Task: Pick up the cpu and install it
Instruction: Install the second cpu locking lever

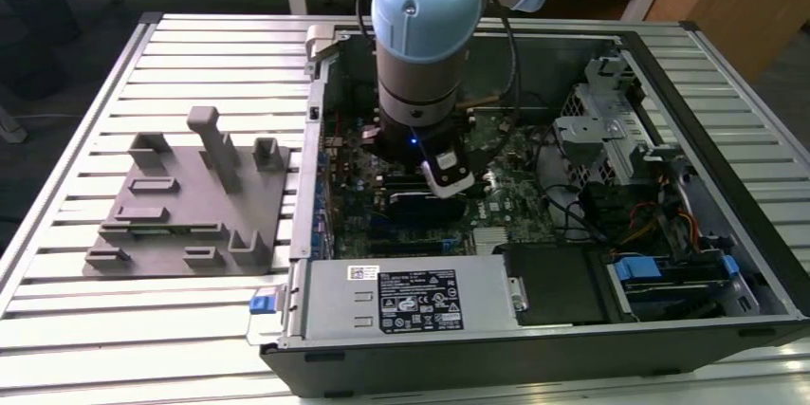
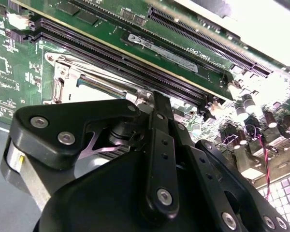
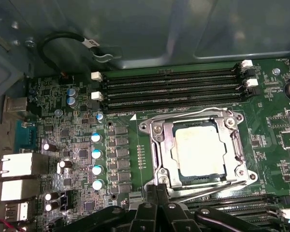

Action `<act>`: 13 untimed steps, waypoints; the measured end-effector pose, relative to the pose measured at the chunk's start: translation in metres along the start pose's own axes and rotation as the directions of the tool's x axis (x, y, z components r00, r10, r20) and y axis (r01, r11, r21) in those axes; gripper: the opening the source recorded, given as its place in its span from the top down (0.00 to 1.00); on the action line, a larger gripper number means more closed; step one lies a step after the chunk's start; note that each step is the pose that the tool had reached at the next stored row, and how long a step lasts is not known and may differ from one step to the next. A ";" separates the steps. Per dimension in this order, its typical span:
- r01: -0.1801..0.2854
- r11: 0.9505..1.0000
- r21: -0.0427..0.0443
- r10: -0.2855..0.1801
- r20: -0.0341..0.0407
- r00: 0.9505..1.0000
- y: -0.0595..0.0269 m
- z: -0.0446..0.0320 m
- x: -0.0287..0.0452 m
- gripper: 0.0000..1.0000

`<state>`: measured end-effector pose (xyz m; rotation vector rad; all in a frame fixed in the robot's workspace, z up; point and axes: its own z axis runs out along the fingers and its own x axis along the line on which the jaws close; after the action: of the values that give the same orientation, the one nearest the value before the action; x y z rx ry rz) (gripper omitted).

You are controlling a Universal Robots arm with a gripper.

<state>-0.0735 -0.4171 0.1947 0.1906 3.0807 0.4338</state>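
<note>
labels: white sticker on power supply [image 1: 412,299] | print too small to read

— Where do your cameras sit, relative to the socket frame [image 3: 199,147]?

— My exterior view looks down from high above the open computer case [image 1: 708,234], well back. My first wrist view faces the frame squarely, close. My second wrist view skims across my linkage, closer; both wrist views share the frame [image 2: 70,72].

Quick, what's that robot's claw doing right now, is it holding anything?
Gripper: closed, holding nothing. It hangs just beside the socket, where the cpu already sits.
</note>
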 end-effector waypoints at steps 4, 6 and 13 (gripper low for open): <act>0.000 1.000 0.001 0.000 0.000 1.000 -0.0005 -0.0020 -0.0002 0.89; 0.000 1.000 0.001 0.000 0.000 1.000 -0.0007 -0.0034 -0.0003 0.89; 0.000 1.000 0.001 0.000 0.000 1.000 -0.0034 -0.0055 -0.0011 0.89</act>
<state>-0.0731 -0.4220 0.1991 0.1906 3.0808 0.4327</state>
